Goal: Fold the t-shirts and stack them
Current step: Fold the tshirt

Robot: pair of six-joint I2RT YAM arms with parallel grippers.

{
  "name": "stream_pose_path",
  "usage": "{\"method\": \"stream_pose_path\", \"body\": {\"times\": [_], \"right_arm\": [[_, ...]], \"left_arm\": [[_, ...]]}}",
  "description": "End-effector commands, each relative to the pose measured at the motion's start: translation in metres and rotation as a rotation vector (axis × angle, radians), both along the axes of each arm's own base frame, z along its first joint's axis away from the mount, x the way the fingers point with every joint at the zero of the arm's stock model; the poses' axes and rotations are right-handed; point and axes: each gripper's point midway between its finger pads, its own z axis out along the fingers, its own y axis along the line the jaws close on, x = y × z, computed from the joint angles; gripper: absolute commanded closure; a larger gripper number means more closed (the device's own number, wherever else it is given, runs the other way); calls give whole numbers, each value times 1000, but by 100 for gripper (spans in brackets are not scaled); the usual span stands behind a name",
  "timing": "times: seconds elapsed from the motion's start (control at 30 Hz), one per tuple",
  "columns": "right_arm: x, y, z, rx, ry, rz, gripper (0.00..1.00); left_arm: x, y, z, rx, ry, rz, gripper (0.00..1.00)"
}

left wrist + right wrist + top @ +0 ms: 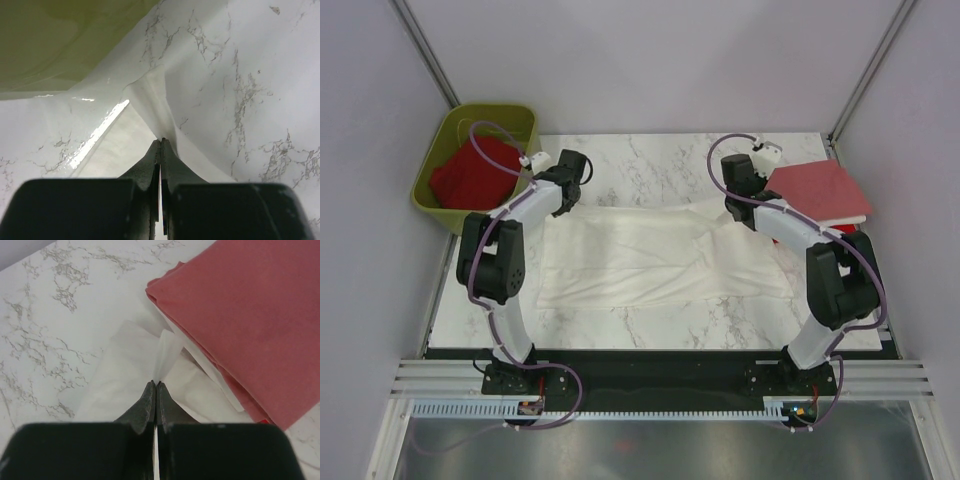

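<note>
Closest in, a bare strip of the marble-patterned table [650,320] shows smooth and glossy, and just beyond it the white t-shirt [650,262] lies spread flat across the middle, thin, limp and softly creased, not yet folded as far as I can judge. At its far edge the left gripper [161,142] has its fingers pressed together on a raised ridge of that white cloth near the left corner. The right gripper [156,384] is likewise pinched tight on a peaked fold near the right corner. Past the right gripper a pink t-shirt [820,188] sits folded into a neat flat rectangle with a matte, slightly fuzzy look, topping a small stack with a red layer [840,229] peeking out beneath, so part of the job looks done. Farthest left, a crumpled red t-shirt [470,175] is heaped in the hard olive-green tub [440,205], apparently waiting its turn. The white one's folding and that red one appear to remain.
</note>
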Motion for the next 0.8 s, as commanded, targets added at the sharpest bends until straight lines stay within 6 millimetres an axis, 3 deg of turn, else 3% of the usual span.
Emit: {"method": "stream_pose_path", "body": {"times": [0.0, 0.43, 0.57, 0.77], "right_arm": [[-20, -10, 18, -8, -31, -53, 100], [-67, -14, 2, -3, 51, -58, 100], [-77, -17, 3, 7, 40, -61, 99], [-88, -19, 10, 29, 11, -57, 99]], "left_arm": [[3, 3, 25, -12, -107, 31, 98], [-32, -10, 17, 10, -75, -30, 98], [-40, -15, 24, 44, -93, -40, 98], [-56, -11, 19, 34, -86, -25, 98]]}}
